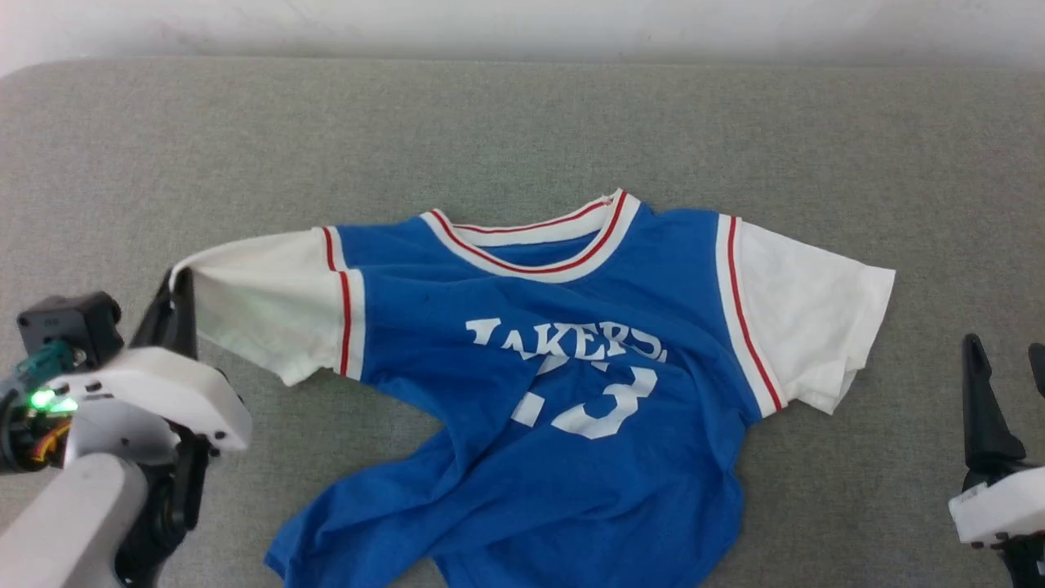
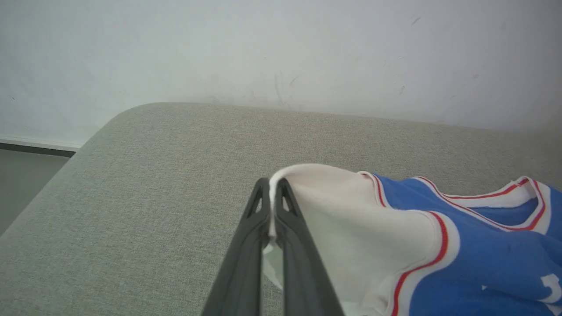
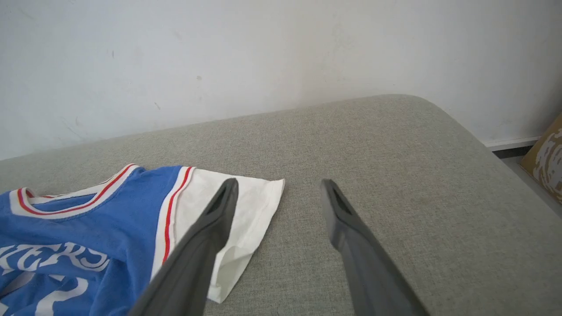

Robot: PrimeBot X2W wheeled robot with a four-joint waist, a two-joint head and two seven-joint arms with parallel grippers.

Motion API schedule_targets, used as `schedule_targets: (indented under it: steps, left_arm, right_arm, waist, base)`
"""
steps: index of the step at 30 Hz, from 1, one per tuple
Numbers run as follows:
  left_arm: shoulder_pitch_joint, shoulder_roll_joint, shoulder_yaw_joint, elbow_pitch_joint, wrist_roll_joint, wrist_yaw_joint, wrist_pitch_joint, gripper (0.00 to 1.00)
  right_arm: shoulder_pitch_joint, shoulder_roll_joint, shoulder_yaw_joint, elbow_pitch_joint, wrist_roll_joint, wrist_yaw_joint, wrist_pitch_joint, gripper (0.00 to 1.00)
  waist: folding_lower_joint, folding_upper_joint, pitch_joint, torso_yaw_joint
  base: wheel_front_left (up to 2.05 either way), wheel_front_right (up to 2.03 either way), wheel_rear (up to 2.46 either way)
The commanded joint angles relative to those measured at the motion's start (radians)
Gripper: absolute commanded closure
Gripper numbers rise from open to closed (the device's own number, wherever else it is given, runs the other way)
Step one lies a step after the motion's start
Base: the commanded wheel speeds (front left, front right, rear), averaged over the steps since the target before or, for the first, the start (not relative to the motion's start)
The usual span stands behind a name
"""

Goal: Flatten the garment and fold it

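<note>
The garment (image 1: 571, 359), a royal-blue jersey with white sleeves, red-and-white trim, white lettering and a number 3, lies face up on the grey cushion (image 1: 522, 131), its lower part wrinkled and bunched. My left gripper (image 1: 181, 282) is shut on the edge of the left white sleeve (image 1: 261, 302), lifting it off the cushion. In the left wrist view the gripper (image 2: 272, 184) pinches the sleeve's hem (image 2: 342, 219) between both fingers. My right gripper (image 1: 1004, 351) stands open beside the right white sleeve (image 1: 808, 327), apart from it; in the right wrist view the gripper (image 3: 279, 188) has one finger over that sleeve (image 3: 246, 206).
A pale wall (image 1: 522, 24) runs behind the cushion. The cushion's rounded left corner (image 2: 118, 118) drops to the floor (image 2: 22, 184). Its right edge (image 3: 474, 136) ends near a cardboard box (image 3: 546, 158). Bare cushion lies around the jersey on all sides.
</note>
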Motion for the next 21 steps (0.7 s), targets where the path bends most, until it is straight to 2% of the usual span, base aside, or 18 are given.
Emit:
schedule_targets:
  steps: [1,5,13,21]
  left_arm:
    - [0.019,0.000,0.002,-0.018,-0.003,0.004,-0.007,1.00]
    - [0.021,-0.007,-0.016,-0.062,0.005,0.008,-0.002,1.00]
    - [-0.027,-0.033,-0.056,-0.143,0.044,0.026,0.017,1.00]
    - [-0.080,-0.065,-0.097,-0.170,0.082,0.034,0.030,1.00]
  right_arm:
    - [-0.026,0.003,-0.003,-0.009,-0.012,-0.001,0.020,0.00]
    - [-0.092,-0.015,0.003,-0.012,-0.036,-0.001,0.123,0.00]
    - [-0.268,-0.169,0.057,0.087,-0.028,-0.001,0.391,0.00]
    - [-0.396,-0.236,0.070,0.226,-0.024,-0.001,0.468,0.00]
  waist:
    - [0.0000,0.0000,0.004,0.002]
    - [0.0000,0.0000,0.021,0.005]
    - [0.0000,0.0000,0.093,0.023]
    - [0.0000,0.0000,0.178,0.072]
  base:
    - [0.00,0.00,0.00]
    - [0.00,0.00,0.00]
    - [0.00,0.00,0.00]
    - [0.00,0.00,0.00]
